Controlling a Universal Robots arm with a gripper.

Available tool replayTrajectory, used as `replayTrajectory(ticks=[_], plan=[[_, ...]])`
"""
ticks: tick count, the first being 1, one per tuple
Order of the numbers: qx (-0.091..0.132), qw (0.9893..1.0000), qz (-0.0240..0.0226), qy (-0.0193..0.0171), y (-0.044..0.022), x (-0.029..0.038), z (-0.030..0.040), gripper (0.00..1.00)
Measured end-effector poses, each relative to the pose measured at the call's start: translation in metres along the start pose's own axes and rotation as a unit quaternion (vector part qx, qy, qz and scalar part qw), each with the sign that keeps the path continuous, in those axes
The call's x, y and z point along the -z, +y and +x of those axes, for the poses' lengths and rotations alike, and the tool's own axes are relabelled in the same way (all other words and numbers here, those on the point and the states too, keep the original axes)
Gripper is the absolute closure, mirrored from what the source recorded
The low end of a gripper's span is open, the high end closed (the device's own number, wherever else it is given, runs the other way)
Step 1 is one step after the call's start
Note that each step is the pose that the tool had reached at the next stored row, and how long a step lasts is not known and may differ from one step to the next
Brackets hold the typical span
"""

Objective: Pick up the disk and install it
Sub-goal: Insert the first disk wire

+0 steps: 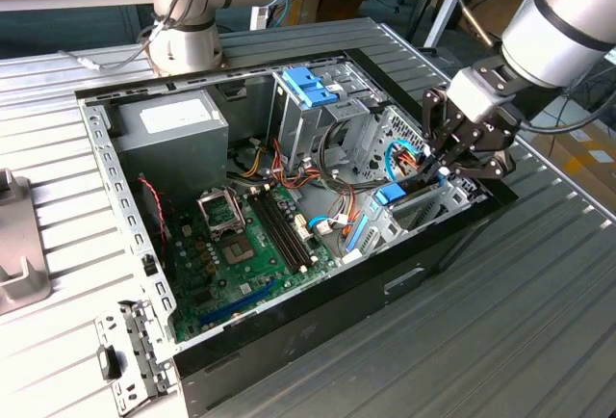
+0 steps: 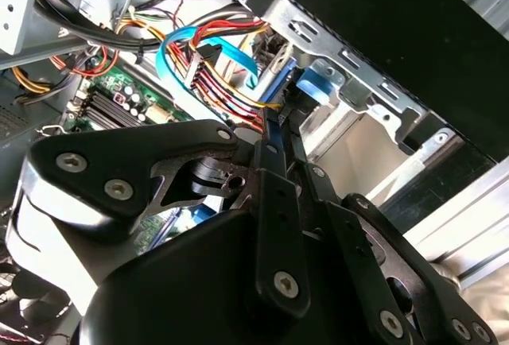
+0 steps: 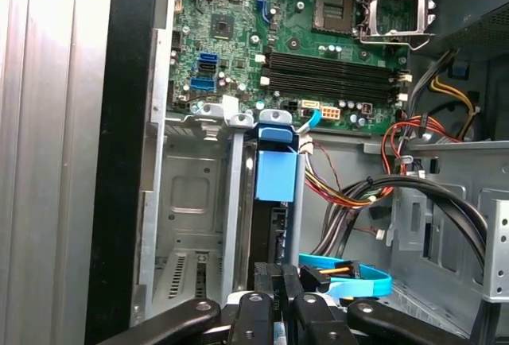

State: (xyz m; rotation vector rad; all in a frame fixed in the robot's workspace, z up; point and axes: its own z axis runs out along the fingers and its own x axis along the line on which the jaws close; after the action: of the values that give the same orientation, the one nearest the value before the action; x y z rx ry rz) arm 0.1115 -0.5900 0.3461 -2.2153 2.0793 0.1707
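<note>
- Disk (image 3: 274, 202) stands on edge in the drive bay of the computer case (image 1: 318, 312), its blue bracket showing.
- Gripper (image 1: 438, 169) pinches the disk's edge, fingers closed together.

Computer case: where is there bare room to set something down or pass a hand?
The ribbed table is bare on the exterior view's right of the case, and along its near black wall. Inside, the empty bay between the case wall and the disk is open. Crowded: the cables beside the disk, where the gripper sits, and the motherboard.
</note>
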Motion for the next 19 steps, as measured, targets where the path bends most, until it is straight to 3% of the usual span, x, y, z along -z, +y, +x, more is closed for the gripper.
replayTrajectory(ticks=[5, 11, 19], plan=[[-0.004, 1.0, 0.0006, -0.0002, 0.0, -0.0018, -0.0047, 0.84], [-0.023, 0.9997, 0.0034, 0.0057, 0.0006, -0.0019, -0.0048, 0.84], [-0.027, 0.9996, 0.005, 0.0063, 0.002, -0.0003, -0.0046, 0.84]])
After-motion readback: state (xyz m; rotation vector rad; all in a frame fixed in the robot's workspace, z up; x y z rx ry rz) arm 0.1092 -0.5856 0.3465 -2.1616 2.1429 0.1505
